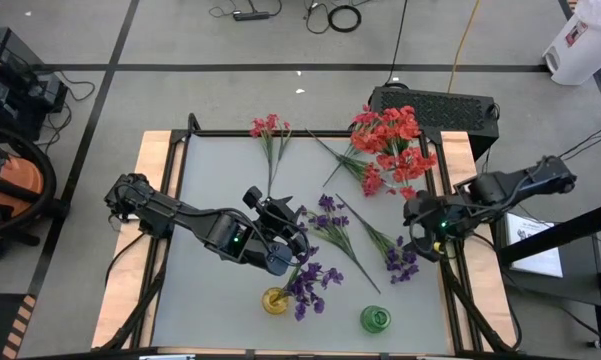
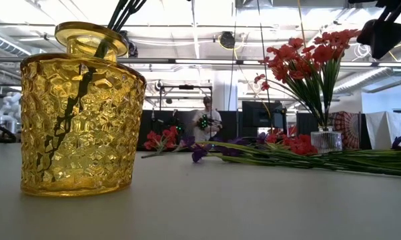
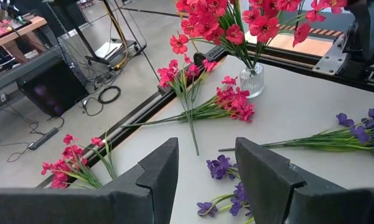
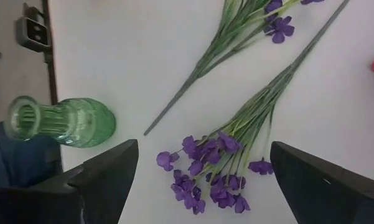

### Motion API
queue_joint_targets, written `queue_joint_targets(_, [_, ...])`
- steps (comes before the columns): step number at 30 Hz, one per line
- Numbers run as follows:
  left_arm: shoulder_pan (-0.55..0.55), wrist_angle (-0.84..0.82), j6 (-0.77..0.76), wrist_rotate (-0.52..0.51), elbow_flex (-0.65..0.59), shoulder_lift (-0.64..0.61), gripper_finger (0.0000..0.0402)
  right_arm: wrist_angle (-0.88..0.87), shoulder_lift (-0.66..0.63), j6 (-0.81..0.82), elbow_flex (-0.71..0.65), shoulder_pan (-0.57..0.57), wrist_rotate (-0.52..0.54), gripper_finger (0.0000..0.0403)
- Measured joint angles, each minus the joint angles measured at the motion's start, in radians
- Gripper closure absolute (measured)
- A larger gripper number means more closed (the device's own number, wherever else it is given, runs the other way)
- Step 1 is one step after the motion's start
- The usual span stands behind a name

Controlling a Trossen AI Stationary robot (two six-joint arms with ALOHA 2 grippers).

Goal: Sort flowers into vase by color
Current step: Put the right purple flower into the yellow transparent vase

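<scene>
The left gripper (image 1: 298,243) is hovering over the middle of the worktop (image 1: 220,300), well above and behind the yellow vase (image 1: 275,300), its fingers (image 3: 154,177) standing apart and grasping nothing. A purple sprig (image 1: 308,285) is already standing in that yellow vase, its dark stem showing through the dimpled glass in the low view. The right gripper (image 1: 417,238) is hanging at the worktop's right edge, fingers (image 4: 106,174) spread wide and empty, directly over a loose purple sprig (image 4: 224,168) that is lying flat. Another purple sprig (image 1: 330,215) is lying near the centre. The green vase (image 1: 376,319) is standing empty near the front edge. Red flowers (image 1: 395,135) are filling the clear glass vase (image 3: 252,79) at the back right; one pink sprig (image 1: 268,130) is lying at the back edge and more pink sprigs (image 3: 233,102) are lying beside the clear vase. No brand, label or writing can be read on any vase or arm.
</scene>
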Motion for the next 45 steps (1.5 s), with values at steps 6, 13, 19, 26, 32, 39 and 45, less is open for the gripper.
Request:
queue_joint_targets(6, [0.0, 0.001, 0.0, 0.0, 0.0, 0.0, 0.0235, 0.0, 0.05, 0.016, 0.0, 0.028, 0.052, 0.0046])
queue_joint_targets(13, [0.0, 0.001, 0.0, 0.0, 0.0, 0.0, 0.0235, 0.0, 0.089, 0.016, 0.0, 0.028, 0.058, 0.0046])
queue_joint_targets(19, [0.0, 0.001, 0.0, 0.0, 0.0, 0.0, 0.0235, 0.001, 0.108, 0.015, 0.0, 0.027, 0.06, 0.0046])
queue_joint_targets(26, [0.0, 0.0, 0.0, 0.0, 0.0, 0.0, 0.0235, 0.004, 0.13, 0.011, 0.0, 0.027, 0.123, 0.0046])
queue_joint_targets(32, [0.0, 0.0, 0.0, 0.0, 0.0, 0.0, 0.0235, 0.008, 0.148, -0.003, 0.0, 0.027, 0.136, 0.0046])
queue_joint_targets(39, [0.0, 0.0, 0.0, 0.0, 0.0, 0.0, 0.0235, 0.01, 0.151, -0.025, 0.0, 0.026, 0.137, 0.0046])
queue_joint_targets(45, [0.0, 0.0, 0.0, 0.0, 0.0, 0.0, 0.0235, 0.033, 0.151, -0.037, 0.0, 0.027, 0.137, 0.0046])
